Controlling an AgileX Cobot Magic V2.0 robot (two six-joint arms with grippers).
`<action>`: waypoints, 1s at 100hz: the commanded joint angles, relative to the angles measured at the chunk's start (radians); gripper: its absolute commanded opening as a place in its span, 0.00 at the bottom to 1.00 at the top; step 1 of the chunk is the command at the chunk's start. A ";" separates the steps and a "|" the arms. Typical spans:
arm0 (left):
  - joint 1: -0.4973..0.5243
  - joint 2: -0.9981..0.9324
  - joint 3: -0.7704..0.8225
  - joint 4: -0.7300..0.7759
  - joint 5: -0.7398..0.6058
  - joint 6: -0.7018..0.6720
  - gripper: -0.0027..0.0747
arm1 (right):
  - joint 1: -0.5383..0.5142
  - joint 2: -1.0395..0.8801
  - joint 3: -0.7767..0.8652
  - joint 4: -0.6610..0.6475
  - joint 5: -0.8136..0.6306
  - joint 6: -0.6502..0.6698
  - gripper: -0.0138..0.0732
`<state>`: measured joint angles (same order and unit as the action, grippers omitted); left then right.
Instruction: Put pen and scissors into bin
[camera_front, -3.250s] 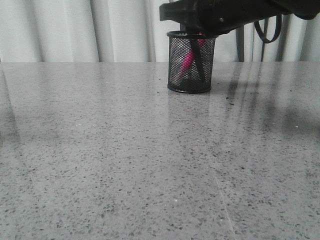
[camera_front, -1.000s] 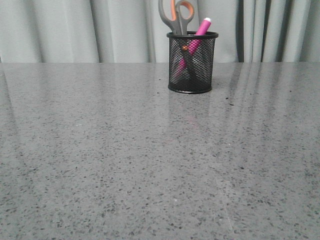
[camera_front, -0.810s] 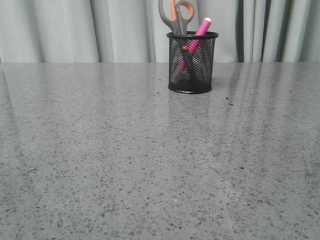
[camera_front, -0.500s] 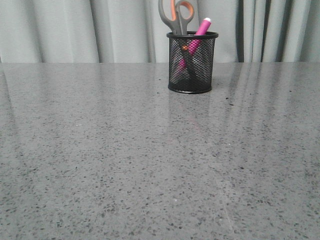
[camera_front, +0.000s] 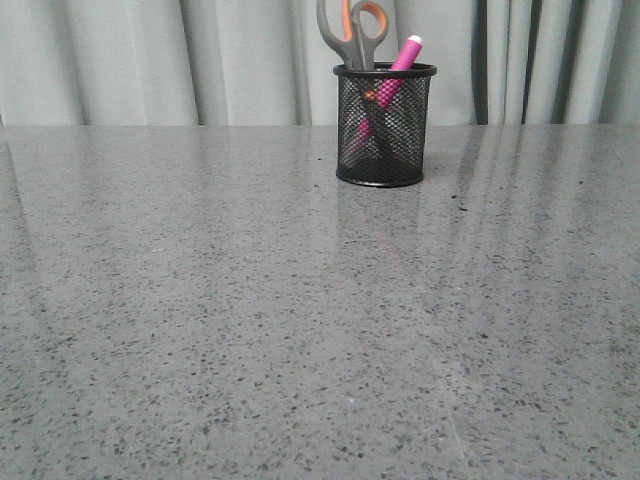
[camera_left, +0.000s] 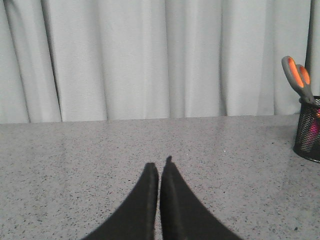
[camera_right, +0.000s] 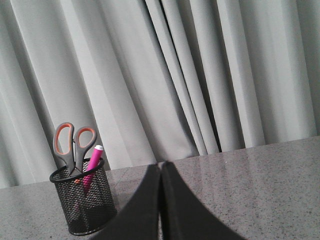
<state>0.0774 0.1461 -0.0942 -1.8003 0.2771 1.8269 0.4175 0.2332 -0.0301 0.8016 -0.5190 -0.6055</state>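
The black wire-mesh bin (camera_front: 385, 140) stands at the far middle of the table. The scissors (camera_front: 352, 28) stand in it, grey and orange handles up. The pink pen (camera_front: 398, 62) leans in it, white end up. No gripper shows in the front view. In the left wrist view my left gripper (camera_left: 160, 167) is shut and empty above the table, with the bin (camera_left: 309, 135) and scissors (camera_left: 298, 77) far off at the edge. In the right wrist view my right gripper (camera_right: 161, 167) is shut and empty, apart from the bin (camera_right: 85, 205), scissors (camera_right: 72, 145) and pen (camera_right: 92, 165).
The grey speckled table (camera_front: 300, 330) runs to a pale curtain (camera_front: 150, 60) hanging behind its far edge. Nothing else stands on the table in these views.
Earlier my right arm was over the bin and hid the handles. It has since left the front view. Both my arms have moved since then.
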 joint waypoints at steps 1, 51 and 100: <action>-0.003 0.011 -0.028 -0.050 0.032 -0.001 0.01 | -0.008 0.009 -0.025 -0.024 -0.047 -0.012 0.07; -0.011 0.011 -0.089 0.968 -0.106 -1.014 0.01 | -0.008 0.009 -0.025 -0.024 -0.047 -0.012 0.07; -0.127 -0.021 0.039 1.779 -0.326 -1.793 0.01 | -0.008 0.009 -0.025 -0.024 -0.047 -0.012 0.07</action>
<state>-0.0398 0.1390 -0.0467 -0.0729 0.0361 0.0870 0.4175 0.2332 -0.0301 0.8016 -0.5186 -0.6072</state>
